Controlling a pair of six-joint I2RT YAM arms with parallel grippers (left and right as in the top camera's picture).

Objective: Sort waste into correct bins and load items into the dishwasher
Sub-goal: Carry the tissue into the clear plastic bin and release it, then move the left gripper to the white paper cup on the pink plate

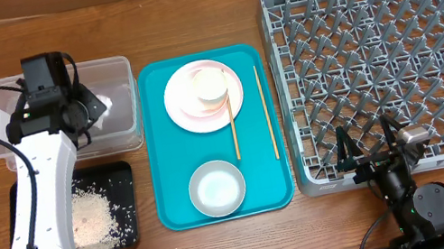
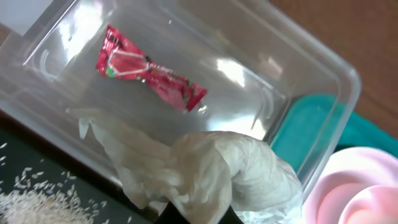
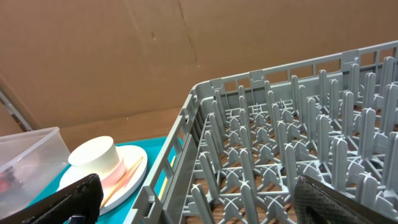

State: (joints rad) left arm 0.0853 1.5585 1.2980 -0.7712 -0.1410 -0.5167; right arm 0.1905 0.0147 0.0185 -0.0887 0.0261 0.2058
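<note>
Two chopsticks (image 1: 267,112) lie seemingly parallel, pointing front-to-back.

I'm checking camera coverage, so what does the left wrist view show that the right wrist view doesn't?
Only the left wrist view: crumpled white tissue held in the shut left gripper, and rice grains on the black tray. Only the right wrist view: the grey dish rack and the open right gripper. Both: the clear tub, teal tray and pink plate.

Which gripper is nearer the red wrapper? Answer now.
Left. The left gripper, shut on tissue, hangs over the clear tub where the red wrapper lies; the right gripper sits open at the dish rack's near edge.
</note>
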